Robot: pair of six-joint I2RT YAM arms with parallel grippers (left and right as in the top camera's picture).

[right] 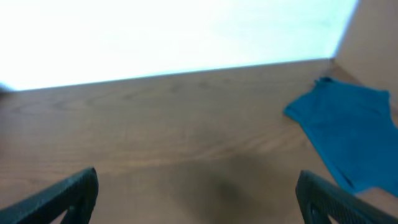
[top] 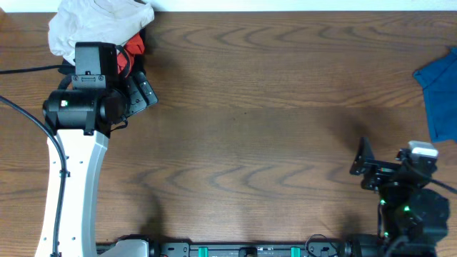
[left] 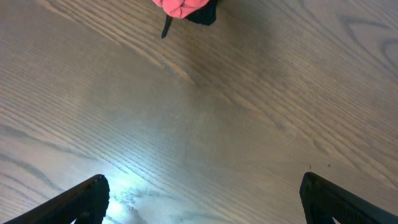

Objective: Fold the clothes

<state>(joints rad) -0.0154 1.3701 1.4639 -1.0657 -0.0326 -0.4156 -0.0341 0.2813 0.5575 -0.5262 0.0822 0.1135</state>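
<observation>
The clothes, a pale off-white shirt [top: 93,25], lie bunched in a heap at the table's far left corner. My left gripper [top: 145,93] hovers just in front of the heap, open. In the left wrist view its jaws [left: 202,199] stand wide apart over bare wood, with nothing between them, and the shirt itself is out of that view. My right gripper [top: 363,160] sits near the front right, far from the shirt. In the right wrist view it [right: 196,196] is open and empty above the table.
A red garment [top: 132,50] pokes out from under the shirt, and its edge shows at the top of the left wrist view [left: 180,7]. A blue cloth [top: 439,93] lies at the table's right edge, also in the right wrist view [right: 348,130].
</observation>
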